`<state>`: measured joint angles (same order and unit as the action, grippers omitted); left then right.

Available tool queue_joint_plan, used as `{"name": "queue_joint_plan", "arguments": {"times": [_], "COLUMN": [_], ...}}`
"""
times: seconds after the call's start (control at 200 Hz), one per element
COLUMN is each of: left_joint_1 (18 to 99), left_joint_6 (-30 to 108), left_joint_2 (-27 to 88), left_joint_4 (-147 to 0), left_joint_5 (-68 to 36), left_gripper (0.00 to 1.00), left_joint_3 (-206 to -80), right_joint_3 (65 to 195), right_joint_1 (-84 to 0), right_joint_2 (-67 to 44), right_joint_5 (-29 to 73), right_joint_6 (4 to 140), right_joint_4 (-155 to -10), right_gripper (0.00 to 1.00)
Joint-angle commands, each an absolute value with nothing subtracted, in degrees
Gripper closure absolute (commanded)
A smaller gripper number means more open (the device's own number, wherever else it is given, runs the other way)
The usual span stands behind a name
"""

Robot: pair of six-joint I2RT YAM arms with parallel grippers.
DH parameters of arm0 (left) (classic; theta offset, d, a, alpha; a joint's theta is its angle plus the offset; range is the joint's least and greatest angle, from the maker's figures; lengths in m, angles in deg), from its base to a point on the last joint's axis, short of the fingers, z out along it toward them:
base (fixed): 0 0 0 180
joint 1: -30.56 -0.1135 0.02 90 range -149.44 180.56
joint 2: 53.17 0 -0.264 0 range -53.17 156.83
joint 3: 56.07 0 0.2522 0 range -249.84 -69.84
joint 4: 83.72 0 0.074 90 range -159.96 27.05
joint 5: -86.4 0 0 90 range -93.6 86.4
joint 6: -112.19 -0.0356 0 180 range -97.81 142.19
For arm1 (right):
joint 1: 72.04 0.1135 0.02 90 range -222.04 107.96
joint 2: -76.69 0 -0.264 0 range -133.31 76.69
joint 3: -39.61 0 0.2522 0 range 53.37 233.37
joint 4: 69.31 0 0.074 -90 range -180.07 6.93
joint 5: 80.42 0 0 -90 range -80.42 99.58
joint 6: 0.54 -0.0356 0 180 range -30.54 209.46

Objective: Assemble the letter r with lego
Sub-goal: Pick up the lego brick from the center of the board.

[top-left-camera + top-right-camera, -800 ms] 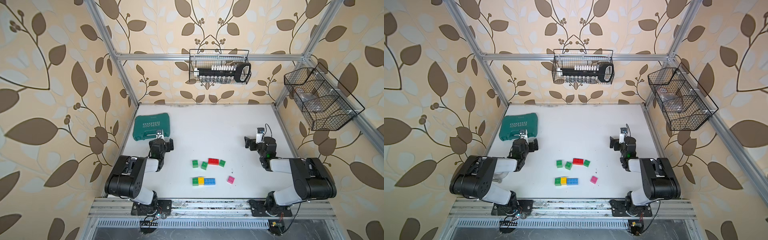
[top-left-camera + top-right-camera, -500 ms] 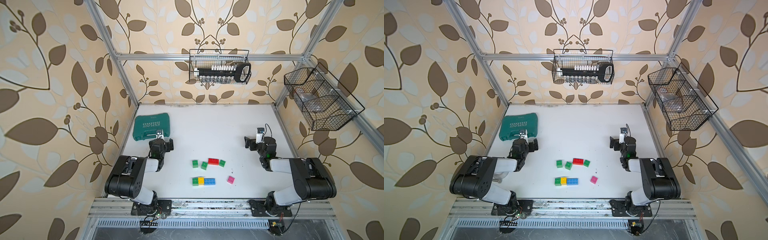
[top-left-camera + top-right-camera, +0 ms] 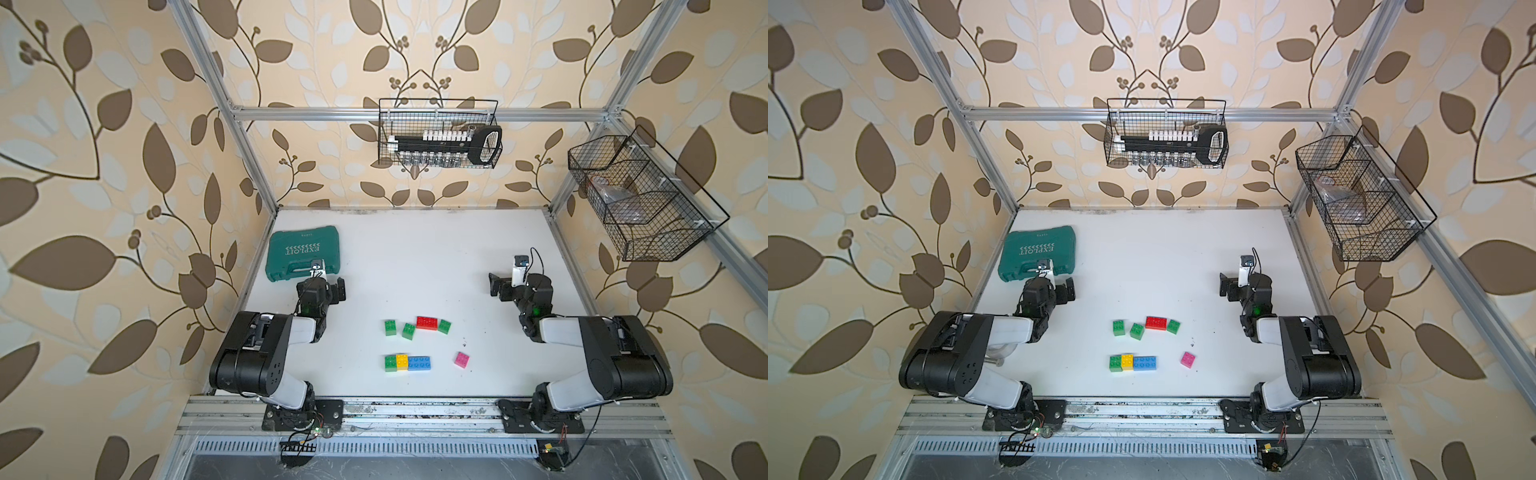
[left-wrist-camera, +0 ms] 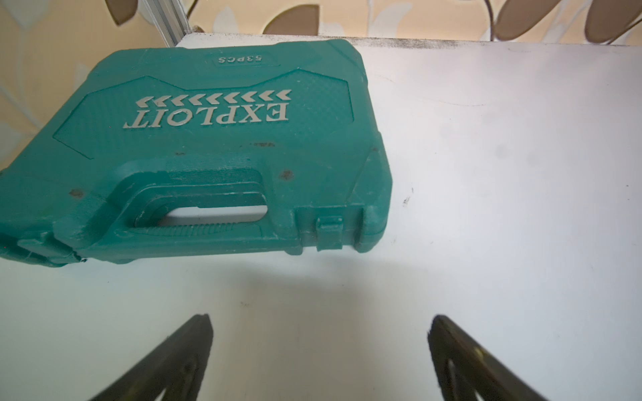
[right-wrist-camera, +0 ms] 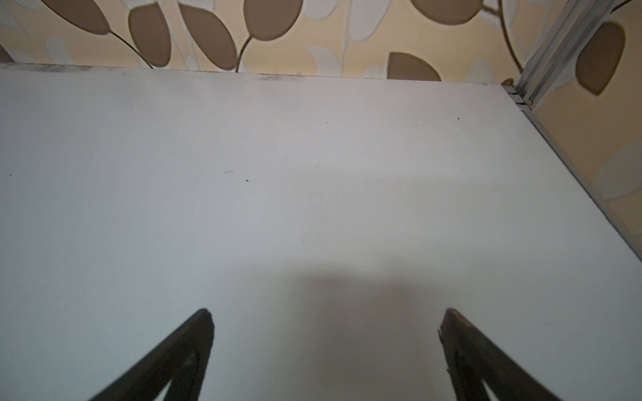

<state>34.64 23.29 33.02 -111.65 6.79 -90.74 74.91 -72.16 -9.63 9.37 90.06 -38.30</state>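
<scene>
Left end effector (image 4: 319, 323): jaws spread wide, nothing between them. Right end effector (image 5: 326, 316): same, wide and empty. Both low over the counter (image 3: 415, 257), well apart, aimed at the far wall.

Lego all loose mid-counter, between the two arms and back toward the base rail from both end effectors. None in either wrist view.

Far cluster in a top view:
- green brick (image 3: 390, 327)
- tilted green brick (image 3: 409, 331) just beside it
- red oblong (image 3: 427, 323)
- third green brick (image 3: 444, 326) at the red's right end, touching or just beside, cannot tell which

Near row, butted side to side: row green brick (image 3: 390, 363), yellow brick (image 3: 402, 361), blue oblong (image 3: 419, 363). Pink brick (image 3: 461, 359) alone to the right, tilted.

Long axes: red oblong, blue oblong and the whole near row lying left-right across the counter.

Reach roughly even:
- Left nearer the two green bricks at the cluster's left end.
- Right nearer the pink brick and the third green brick.

Judging by layout, no r shape yet. Next move likely a pull back and an inward turn, not a push forward. For a pinch across an oblong's short side, jaws closing near-far.

Teal tool case (image 4: 208, 139) just ahead of the left end effector. Not part of the job, so worth keeping clear of.
</scene>
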Motion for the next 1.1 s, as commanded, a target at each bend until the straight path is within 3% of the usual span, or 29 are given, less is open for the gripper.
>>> {"name": "queue_joint_plan", "arguments": {"times": [0.0, 0.08, 0.15, 0.21, 0.335, 0.45, 0.635, 0.825, 0.92, 1.095], "left_joint_1": [35.03, 37.68, 38.05, 38.21, 38.73, 38.82, 39.00, 39.09, 39.09, 39.16], "left_joint_6": [21.55, 22.50, 28.04, 32.88, 38.91, 43.71, 48.40, 48.69, 48.78, 52.28], "left_joint_2": [30.10, 22.80, 17.58, 13.98, 7.83, 5.75, 7.38, 4.72, 1.79, -1.72], "left_joint_4": [-109.95, -92.88, -77.91, -66.11, -48.59, -35.59, -23.72, -17.63, -17.05, -16.70], "left_joint_5": [6.40, 13.36, 14.72, 15.00, 11.44, 5.86, -5.71, -13.89, -17.24, -19.77], "left_gripper": [0.01, 0.01, 0.01, 0.01, 0.01, 0.01, 0.01, 0.01, 0.01, 0.01], "left_joint_3": [-92.52, -99.27, -106.34, -111.85, -119.01, -122.64, -123.50, -122.57, -121.80, -117.79], "right_joint_3": [75.55, 85.02, 95.43, 102.34, 104.60, 110.00, 125.33, 126.78, 128.81, 130.87], "right_joint_1": [-70.86, -66.08, -66.47, -69.21, -73.19, -68.18, -49.34, -36.42, -30.09, -25.13], "right_joint_2": [-7.48, 1.53, 5.48, 5.77, 7.33, 7.73, -0.79, -4.28, -8.51, -17.03], "right_joint_5": [5.27, -4.13, -7.29, -3.04, 15.96, 24.66, 18.09, 16.26, 7.29, 8.71], "right_joint_6": [89.56, 87.02, 70.21, 64.37, 66.60, 73.45, 84.82, 86.23, 85.68, 89.66], "right_joint_4": [-37.97, -64.03, -84.45, -95.42, -98.36, -105.98, -126.46, -128.05, -129.86, -130.19], "right_gripper": [0.01, 0.01, 0.01, 0.01, 0.01, 0.09, 0.13, 0.19, 0.26, 0.32]}}
